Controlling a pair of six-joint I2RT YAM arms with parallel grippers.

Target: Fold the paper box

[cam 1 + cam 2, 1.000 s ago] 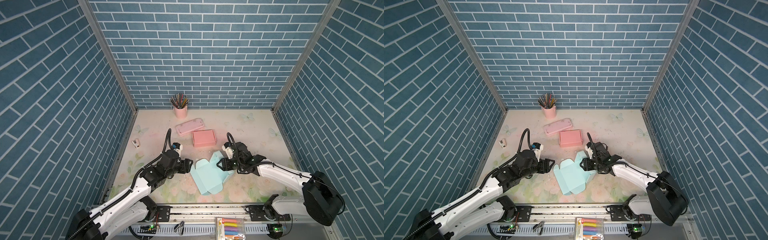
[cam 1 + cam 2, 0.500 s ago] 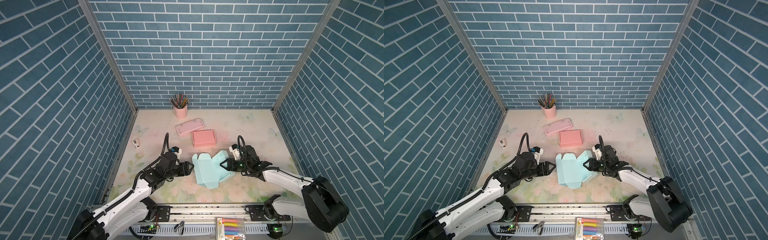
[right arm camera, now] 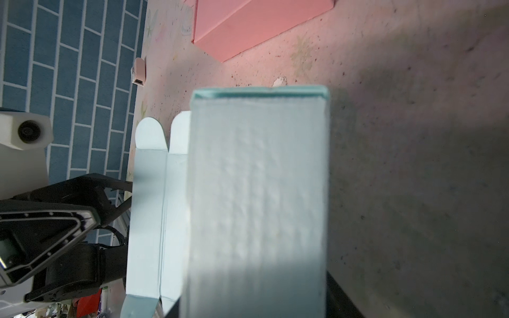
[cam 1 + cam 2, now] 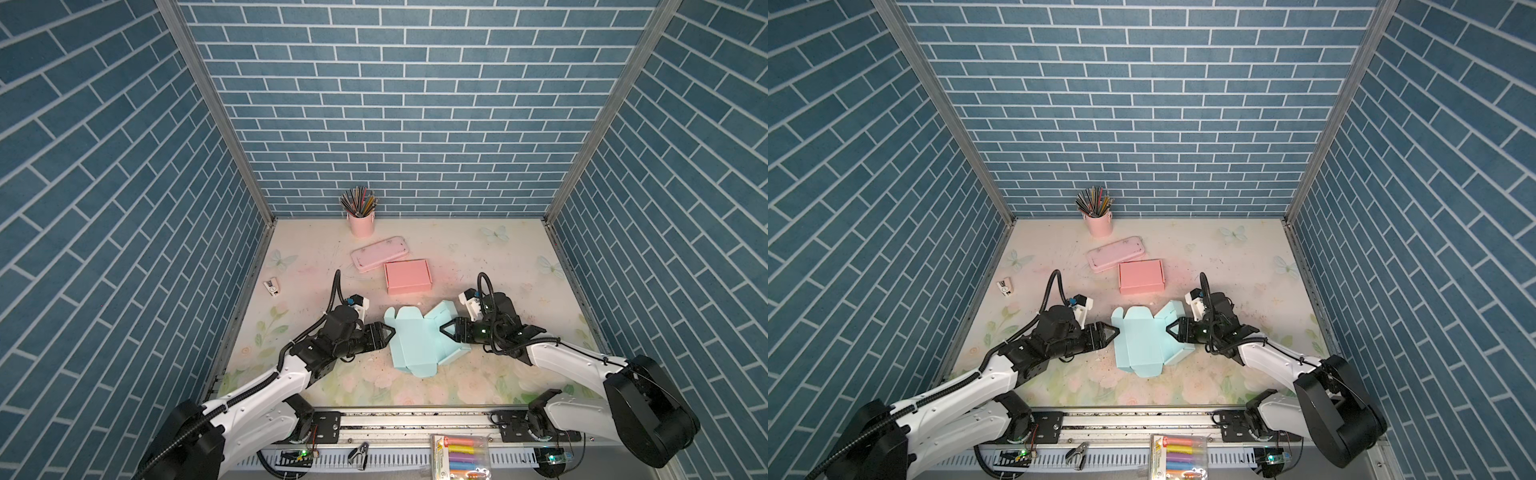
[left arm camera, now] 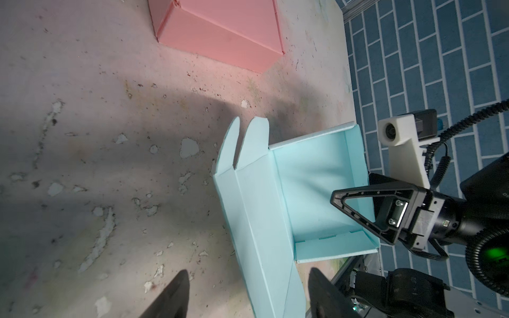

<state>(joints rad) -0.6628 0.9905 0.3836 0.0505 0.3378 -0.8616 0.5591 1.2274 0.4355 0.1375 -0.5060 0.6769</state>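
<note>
The light blue paper box lies half folded at the front middle of the table. Its left panels lie flat and its right part is raised into walls. My left gripper sits at the box's left edge. It is open in the left wrist view, with a long flat flap between its fingers that touches neither. My right gripper is at the raised right side. It is part open across a blue panel that fills the space between its fingers.
A closed pink box lies just behind the blue one. A pink pencil case and a pink cup of pencils stand farther back. A small sharpener is by the left wall, and a marker pack lies on the front rail.
The blue box has turned on the table with the right gripper, and its right side now stands higher. My left gripper has slid up to the box's left edge and narrowed slightly.
</note>
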